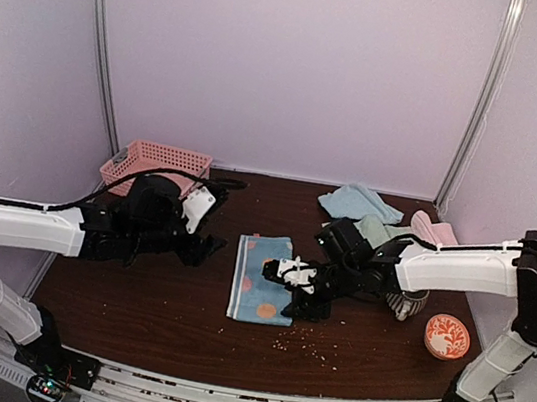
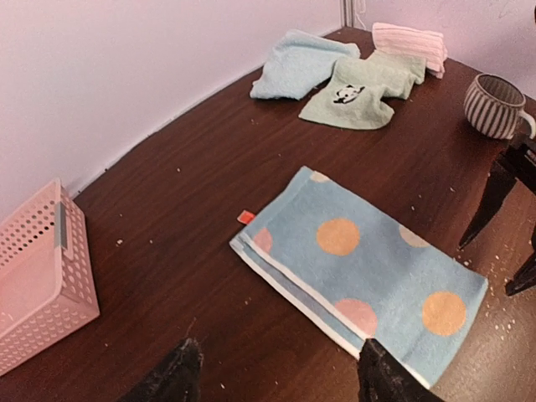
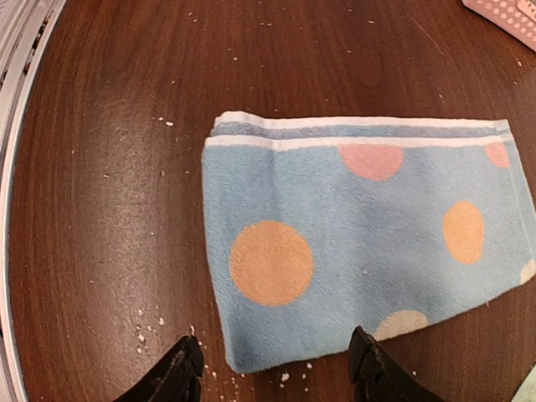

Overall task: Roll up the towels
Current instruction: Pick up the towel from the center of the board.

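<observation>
Both sets of jaws are spread and empty. Left gripper (image 2: 276,377) hangs left of the spotted towel (image 1: 262,279), apart from its striped long edge. That towel lies folded mid-tabletop, long axis running from near edge toward back edge. Right gripper (image 3: 276,373) is nearer, over the right long edge by the near short end, likely where rolling starts. Blue towel (image 1: 354,202), green towel (image 1: 377,229) and pink towel (image 1: 434,229) sit at the back right corner.

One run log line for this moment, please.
light blue orange-spotted cloth towel: flat, unrolled | left gripper: open | right gripper: open, over towel edge
</observation>
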Available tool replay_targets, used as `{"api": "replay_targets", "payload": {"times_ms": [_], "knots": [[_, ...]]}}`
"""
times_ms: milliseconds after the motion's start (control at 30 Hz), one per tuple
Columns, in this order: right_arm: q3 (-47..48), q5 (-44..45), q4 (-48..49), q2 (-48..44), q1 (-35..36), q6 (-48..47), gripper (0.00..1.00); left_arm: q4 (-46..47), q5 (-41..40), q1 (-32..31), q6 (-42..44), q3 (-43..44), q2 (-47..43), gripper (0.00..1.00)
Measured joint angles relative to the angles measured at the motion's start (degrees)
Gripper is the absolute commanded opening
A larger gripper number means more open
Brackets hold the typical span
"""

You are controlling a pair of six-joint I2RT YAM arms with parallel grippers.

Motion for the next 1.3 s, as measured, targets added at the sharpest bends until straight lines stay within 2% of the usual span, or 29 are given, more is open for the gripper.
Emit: {"api": "replay_targets", "payload": {"times_ms": [100, 167, 367, 667, 733, 833, 933, 1033, 1133, 1300], "knots": [[0.22, 1.55, 0.92, 2.1, 2.47, -0.96, 0.56, 0.15, 2.12, 0.0, -2.25, -3.91, -3.52, 0.52], [0.24, 2.34, 1.57, 3.26, 3.69, -1.73, 0.54, 0.31, 3.61, 0.0, -3.72, -4.94, -5.05, 0.49], [0.92, 3.45, 2.67, 7.04, 4.48, -2.27, 0.5, 1.16, 7.06, 0.0, -7.34, -9.29, -9.73, 0.49], [1.75, 4.17, 3.13, 10.75, 5.05, -3.26, 0.33, 0.61, 7.39, 0.0, -8.57, -10.91, -11.91, 0.49], [1.81, 4.17, 3.1, 10.8, 5.05, -3.3, 0.28, 0.63, 7.39, 0.0, -8.57, -10.91, -11.93, 0.49], [2.14, 4.17, 2.64, 10.95, 5.05, -3.52, 0.13, 0.59, 7.39, 0.0, -8.55, -10.91, -11.93, 0.49], [3.45, 3.72, 1.11, 11.61, 5.01, -3.39, 0.07, 0.59, 7.63, 0.0, -8.5, -10.91, -11.91, 0.46], [4.87, 1.4, -1.68, 11.89, 4.17, -3.54, 0.04, 0.52, 8.9, -0.2, -8.04, -10.91, -11.89, 0.45], [6.49, -4.31, -6.27, 12.15, 2.38, -3.48, 0.04, 0.9, 11.1, -1.18, -7.37, -10.95, -11.89, 0.48], [10.71, -14.56, -14.38, 15.3, -3.26, -3.74, 0.03, 2.93, 14.53, -8.2, -4.5, -12.24, -11.69, 0.53]]}}
